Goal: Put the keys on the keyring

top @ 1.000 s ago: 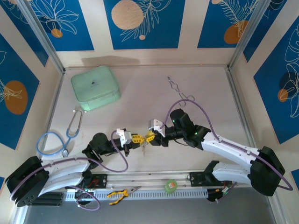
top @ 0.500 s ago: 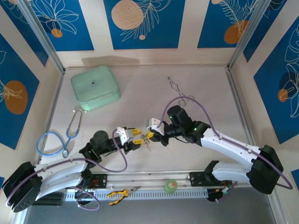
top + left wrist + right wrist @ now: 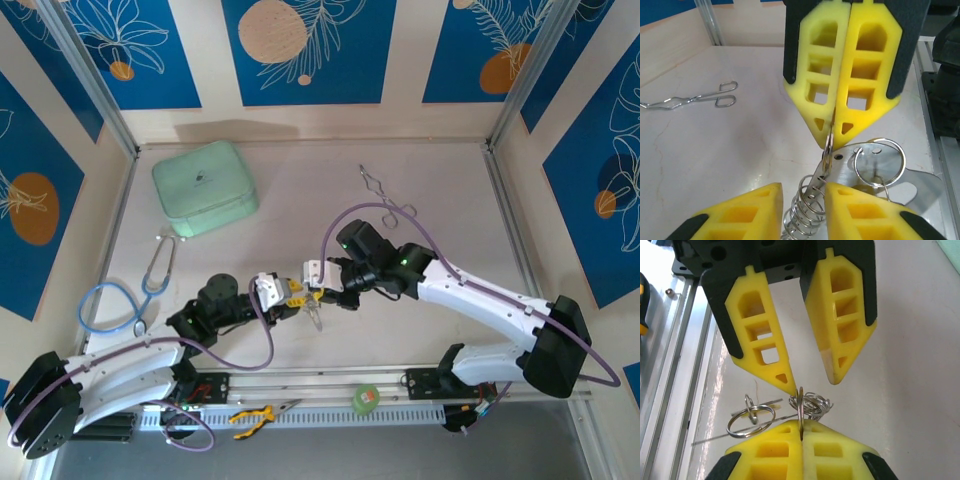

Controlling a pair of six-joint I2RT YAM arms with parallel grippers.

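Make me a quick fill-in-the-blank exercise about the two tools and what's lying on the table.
The right tool is ___ on a thin metal ring.
The jaws of the left tool stand ___.
The stethoscope has ___ tubing.
Missing words: shut; open; blue.

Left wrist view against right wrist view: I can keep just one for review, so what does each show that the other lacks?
Left wrist, not right wrist: the forceps lying on the table. Right wrist, not left wrist: a pliers handle at the frame edge, and the left gripper with its open jaws seen head-on. Both: the right gripper shut on a thin metal piece, the left gripper open, the loose ring, the coil and the rail.
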